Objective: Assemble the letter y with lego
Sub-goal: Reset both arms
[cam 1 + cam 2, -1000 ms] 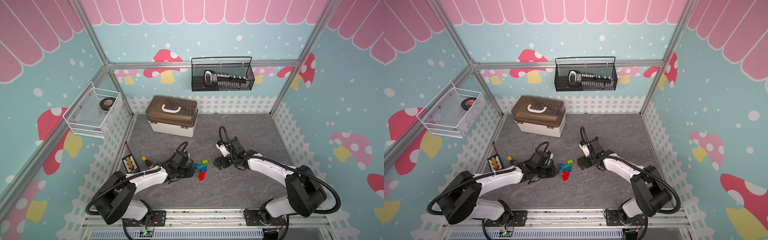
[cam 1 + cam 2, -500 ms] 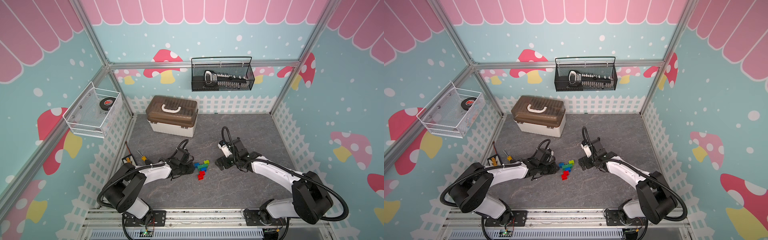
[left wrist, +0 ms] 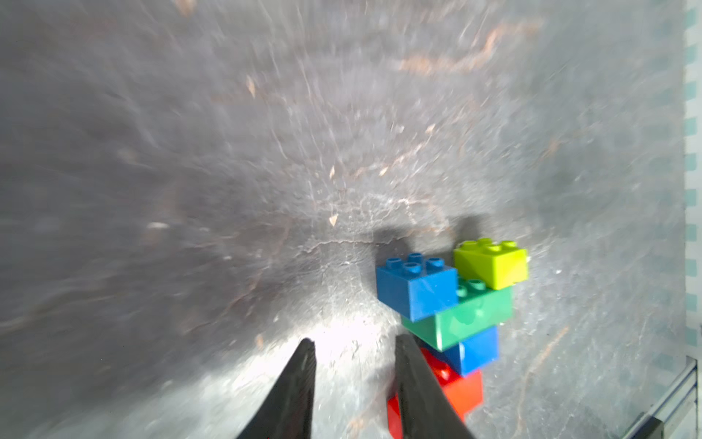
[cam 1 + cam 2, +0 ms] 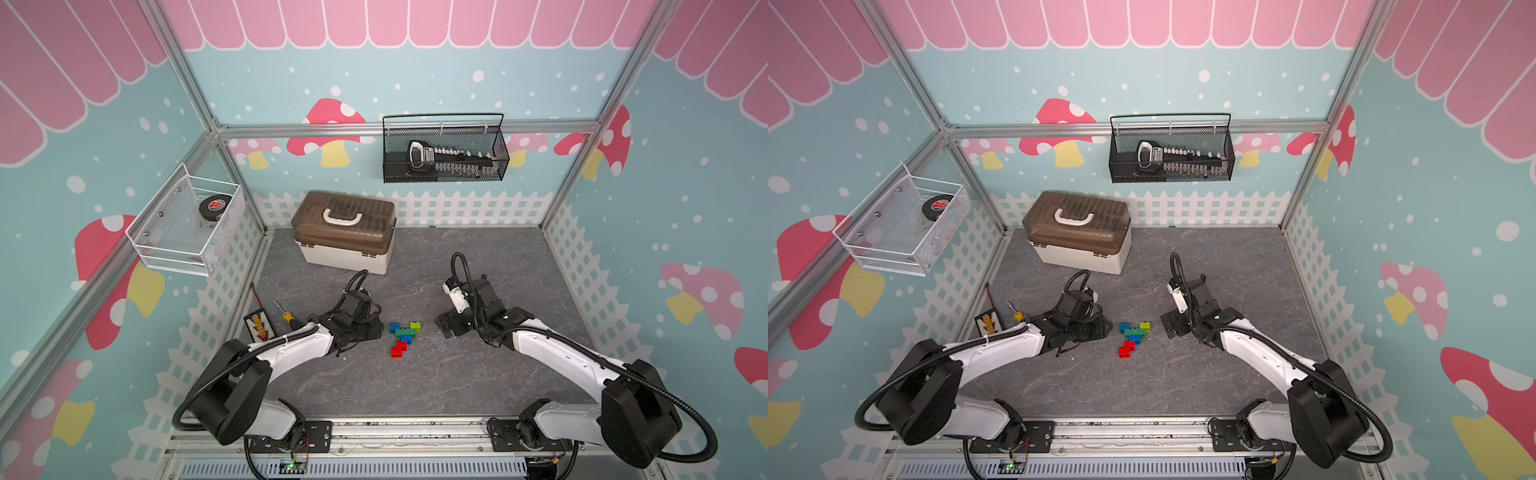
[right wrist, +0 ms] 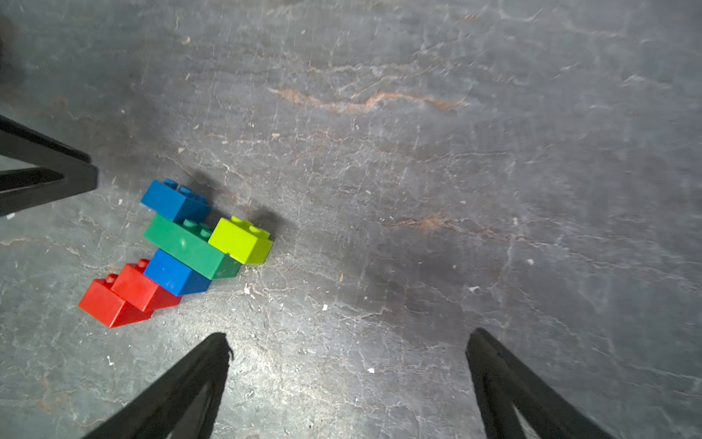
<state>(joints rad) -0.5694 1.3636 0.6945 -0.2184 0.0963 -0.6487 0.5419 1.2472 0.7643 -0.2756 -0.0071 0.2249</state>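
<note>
Six bricks (image 5: 190,247): two blue, two red, lime, green.

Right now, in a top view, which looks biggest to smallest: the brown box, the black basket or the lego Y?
1. Black basket and brown box: they look about alike, so I won't rank them.
2. Lego Y: by far the smallest.

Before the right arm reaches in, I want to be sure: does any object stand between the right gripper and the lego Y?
Nothing visible does. In a top view only bare table lies between the open right gripper and the letter y. The left gripper is on the Y's opposite side, outside that path.
</note>
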